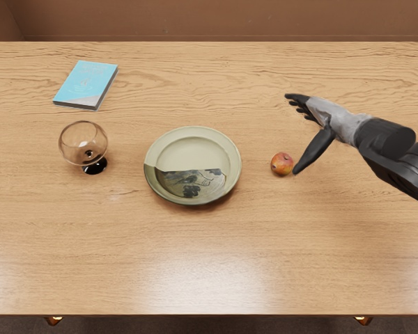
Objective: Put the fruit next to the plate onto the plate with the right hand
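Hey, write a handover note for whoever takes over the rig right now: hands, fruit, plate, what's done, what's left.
Right hand: open, fingers spread, holding nothing, just right of the fruit; one digit points down close beside it.
Left hand: not in view.
Fruit: on the table, right of the plate and apart from it.
Plate: no fruit on it.
Done: nothing placed or grasped yet.
Left: grasp the fruit, lift it, set it on the plate.
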### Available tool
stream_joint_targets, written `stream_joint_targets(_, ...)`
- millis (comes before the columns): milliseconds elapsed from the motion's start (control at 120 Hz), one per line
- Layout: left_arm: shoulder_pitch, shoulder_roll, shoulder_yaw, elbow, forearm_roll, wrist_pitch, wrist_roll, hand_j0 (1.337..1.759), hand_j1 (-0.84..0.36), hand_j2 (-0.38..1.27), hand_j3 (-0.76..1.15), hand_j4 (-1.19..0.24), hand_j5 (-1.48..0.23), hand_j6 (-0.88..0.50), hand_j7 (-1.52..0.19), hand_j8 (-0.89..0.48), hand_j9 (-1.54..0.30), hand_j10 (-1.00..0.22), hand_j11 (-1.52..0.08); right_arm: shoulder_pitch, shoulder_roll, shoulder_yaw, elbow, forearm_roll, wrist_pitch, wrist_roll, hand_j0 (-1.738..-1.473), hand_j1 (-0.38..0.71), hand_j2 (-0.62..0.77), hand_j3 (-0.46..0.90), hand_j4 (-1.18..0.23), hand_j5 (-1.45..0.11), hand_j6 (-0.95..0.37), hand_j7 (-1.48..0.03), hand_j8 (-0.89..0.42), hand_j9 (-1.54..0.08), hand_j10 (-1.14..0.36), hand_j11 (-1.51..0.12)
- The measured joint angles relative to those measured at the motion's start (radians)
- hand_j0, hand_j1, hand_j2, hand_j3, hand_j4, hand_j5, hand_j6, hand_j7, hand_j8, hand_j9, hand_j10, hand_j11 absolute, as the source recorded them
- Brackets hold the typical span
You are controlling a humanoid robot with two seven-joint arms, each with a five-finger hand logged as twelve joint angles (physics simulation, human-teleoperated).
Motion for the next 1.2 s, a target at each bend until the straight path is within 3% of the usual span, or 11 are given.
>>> stream_joint_targets(183,0.0,0.0,0.0,0.0,0.0,0.0,0.0,1.658,0.35,0.0,0.0,0.0,0.0,0.0,0.0,0.0,0.0,0.0,0.0,0.081,0.059,-0.232,-0.046,-0.087,-0.2,0.0,-1.658,-0.3,-0.01,0.0,-0.05,-0.06,-0.05,-0.06,-0.05,-0.06,-0.05,-0.06)
stream_joint_targets(408,0.0,0.0,0.0,0.0,0.0,0.0,0.0,1.658,0.35,0.0,0.0,0.0,0.0,0.0,0.0,0.0,0.0,0.0,0.0,0.089,0.081,-0.323,-0.08,-0.119,-0.34,0.0,-1.658,-0.26,-0.01,0.0,-0.08,-0.1,-0.08,-0.1,-0.08,-0.1,-0.08,-0.1)
stream_joint_targets(858,0.0,0.0,0.0,0.0,0.0,0.0,0.0,1.658,0.35,0.0,0.0,0.0,0.0,0.0,0.0,0.0,0.0,0.0,0.0,0.048,0.09,-0.355,-0.08,-0.125,-0.4,0.0,-1.658,0.11,-0.07,0.0,-0.38,-0.5,-0.39,-0.5,-0.38,-0.5,-0.38,-0.5)
stream_joint_targets(1200,0.0,0.0,0.0,0.0,0.0,0.0,0.0,1.658,0.35,0.0,0.0,0.0,0.0,0.0,0.0,0.0,0.0,0.0,0.0,0.021,0.102,-0.354,-0.084,-0.124,-0.401,0.0,-1.658,0.18,-0.08,0.0,-0.46,-0.57,-0.45,-0.58,-0.43,-0.57,-0.44,-0.58)
